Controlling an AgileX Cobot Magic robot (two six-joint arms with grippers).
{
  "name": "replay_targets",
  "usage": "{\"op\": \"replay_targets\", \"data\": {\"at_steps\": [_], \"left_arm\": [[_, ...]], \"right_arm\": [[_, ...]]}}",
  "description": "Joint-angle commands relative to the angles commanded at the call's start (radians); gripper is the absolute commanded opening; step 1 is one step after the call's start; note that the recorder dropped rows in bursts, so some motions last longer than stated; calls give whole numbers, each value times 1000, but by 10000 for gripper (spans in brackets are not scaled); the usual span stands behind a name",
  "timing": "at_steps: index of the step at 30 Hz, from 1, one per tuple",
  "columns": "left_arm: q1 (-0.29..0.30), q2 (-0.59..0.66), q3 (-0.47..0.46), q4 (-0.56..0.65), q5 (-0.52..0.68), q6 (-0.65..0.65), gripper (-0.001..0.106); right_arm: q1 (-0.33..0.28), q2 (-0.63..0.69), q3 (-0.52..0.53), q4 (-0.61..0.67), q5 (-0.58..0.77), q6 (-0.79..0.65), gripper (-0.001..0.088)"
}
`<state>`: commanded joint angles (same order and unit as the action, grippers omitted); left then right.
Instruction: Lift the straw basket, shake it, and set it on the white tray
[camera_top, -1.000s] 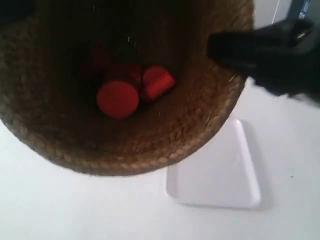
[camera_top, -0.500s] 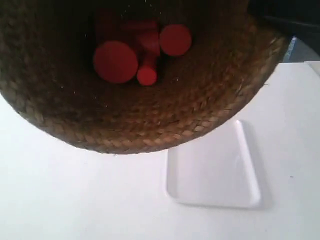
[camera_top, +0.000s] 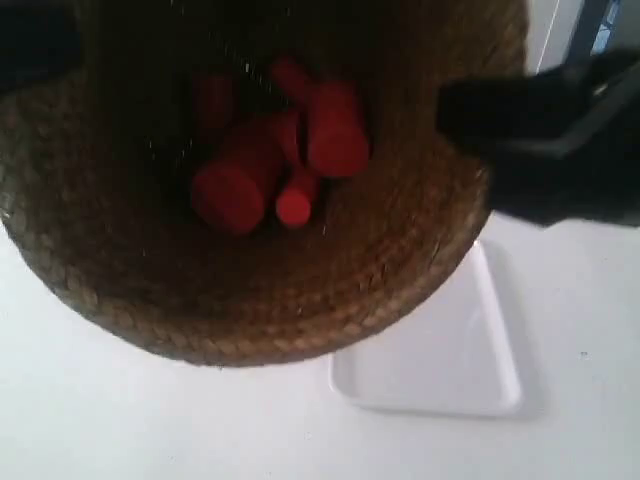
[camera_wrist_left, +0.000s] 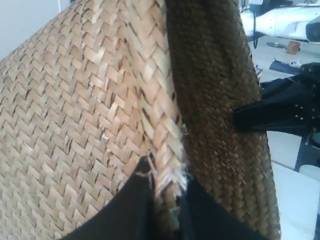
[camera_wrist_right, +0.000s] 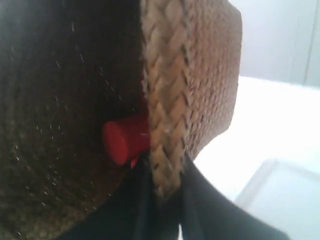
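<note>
The straw basket (camera_top: 300, 310) hangs in the air close to the exterior camera, its mouth turned toward it. Several red cylinders (camera_top: 235, 185) lie tumbled inside. The white tray (camera_top: 440, 370) sits on the table below, partly covered by the basket's rim. My left gripper (camera_wrist_left: 165, 175) is shut on the basket (camera_wrist_left: 90, 115) rim, one finger outside and one inside. My right gripper (camera_wrist_right: 162, 172) is shut on the opposite braided rim (camera_wrist_right: 165, 100), with a red cylinder (camera_wrist_right: 125, 140) just inside. The arm at the exterior view's right (camera_top: 550, 140) reaches the rim.
A white tabletop (camera_top: 120, 420) lies under the basket and tray. The tray's corner (camera_wrist_right: 285, 200) shows below my right gripper. The other arm's black gripper (camera_wrist_left: 280, 112) shows on the far rim in the left wrist view. A dark arm part (camera_top: 35, 40) sits at the exterior view's top left.
The basket rose toward the camera half a second ago and has dropped back down. The red cylinders rolled into a new heap. The arm at the right is still in view.
</note>
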<state>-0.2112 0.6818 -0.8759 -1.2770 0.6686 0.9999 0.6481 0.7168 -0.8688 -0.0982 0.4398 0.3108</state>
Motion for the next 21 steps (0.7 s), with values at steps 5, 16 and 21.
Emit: {"op": "replay_targets", "data": {"at_steps": [5,16,21], "left_arm": [[0,22,72,-8,-111,70,0],[0,17,92,-16,-51,126,0],[0,-16,32,-158,-23,153,0]], "right_arm": [[-2,5,117,9,-250,41,0],[4,23,146,-62,-268,46,0],[22,3,105,98,-212,158,0]]}}
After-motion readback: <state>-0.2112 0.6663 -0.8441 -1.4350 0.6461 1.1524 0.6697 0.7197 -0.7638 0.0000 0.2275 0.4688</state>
